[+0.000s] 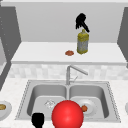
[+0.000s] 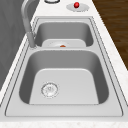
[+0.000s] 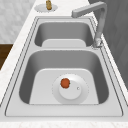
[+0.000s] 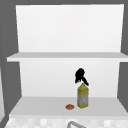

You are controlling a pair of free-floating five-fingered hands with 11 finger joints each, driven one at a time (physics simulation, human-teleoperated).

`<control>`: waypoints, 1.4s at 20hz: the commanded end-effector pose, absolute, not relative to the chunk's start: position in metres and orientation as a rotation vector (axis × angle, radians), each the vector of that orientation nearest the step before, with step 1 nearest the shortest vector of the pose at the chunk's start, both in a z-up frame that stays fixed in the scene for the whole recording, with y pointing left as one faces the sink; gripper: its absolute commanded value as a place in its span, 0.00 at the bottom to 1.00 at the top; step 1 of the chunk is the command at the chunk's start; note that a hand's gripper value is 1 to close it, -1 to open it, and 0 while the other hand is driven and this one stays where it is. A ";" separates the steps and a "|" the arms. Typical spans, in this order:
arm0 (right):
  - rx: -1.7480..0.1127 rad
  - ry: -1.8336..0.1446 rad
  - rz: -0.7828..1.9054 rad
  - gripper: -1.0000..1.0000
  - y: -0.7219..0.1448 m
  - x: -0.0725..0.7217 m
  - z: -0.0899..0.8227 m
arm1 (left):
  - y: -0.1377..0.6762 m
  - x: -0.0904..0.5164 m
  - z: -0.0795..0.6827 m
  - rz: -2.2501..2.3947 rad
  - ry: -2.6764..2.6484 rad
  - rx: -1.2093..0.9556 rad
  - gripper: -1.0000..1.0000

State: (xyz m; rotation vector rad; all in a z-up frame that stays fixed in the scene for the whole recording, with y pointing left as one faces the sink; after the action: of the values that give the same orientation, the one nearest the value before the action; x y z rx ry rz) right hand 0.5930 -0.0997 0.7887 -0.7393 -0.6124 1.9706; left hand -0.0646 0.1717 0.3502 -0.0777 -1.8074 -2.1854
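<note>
My right hand point(image 1: 81, 22) hangs just above a yellow bottle point(image 1: 82, 42) that stands upright on the white shelf point(image 1: 37, 53) behind the sink. Its fingers droop loosely toward the bottle's top and are not wrapped round it. The upper view has the same hand point(image 4: 80, 76) over the bottle point(image 4: 82, 98). A small orange item point(image 1: 69, 53) lies on the shelf left of the bottle. My left hand point(image 1: 38, 120) floats low at the sink's front edge, beside a big red ball point(image 1: 67, 114).
The double sink point(image 1: 25, 100) has a faucet point(image 1: 72, 71) at its middle. A plate point(image 3: 75, 96) with an orange fruit point(image 3: 65, 83) lies in the right basin. Plates with food stand on the counter at left point(image 1: 5, 113) and right point(image 2: 83, 8). A higher shelf point(image 4: 65, 57) is bare.
</note>
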 end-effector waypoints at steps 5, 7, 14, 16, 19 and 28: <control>-0.747 -0.602 1.966 0.00 -0.091 0.578 0.791 | 0.172 -0.065 0.350 -2.185 -1.807 -0.078 0.50; -0.748 -0.610 1.964 0.00 -0.092 0.572 0.792 | 0.172 -0.065 0.350 -2.185 -1.807 -0.078 0.50; -0.758 -0.627 1.963 0.00 -0.095 0.549 0.797 | 0.172 -0.065 0.350 -2.185 -1.807 -0.078 0.50; -0.744 -0.619 1.967 0.00 -0.096 0.546 0.796 | 0.172 -0.065 0.350 -2.185 -1.807 -0.078 0.50; -0.749 -0.618 1.964 0.00 -0.096 0.541 0.794 | 0.172 -0.065 0.350 -2.185 -1.807 -0.078 0.50; -0.740 -0.624 1.958 0.00 -0.100 0.528 0.778 | 0.172 -0.065 0.350 -2.185 -1.807 -0.078 0.50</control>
State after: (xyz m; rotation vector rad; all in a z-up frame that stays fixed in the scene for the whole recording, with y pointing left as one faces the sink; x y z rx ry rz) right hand 0.5324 -0.0984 0.7823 -0.7430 -0.6208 1.9700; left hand -0.0646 0.1717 0.3502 -0.0777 -1.8074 -2.1854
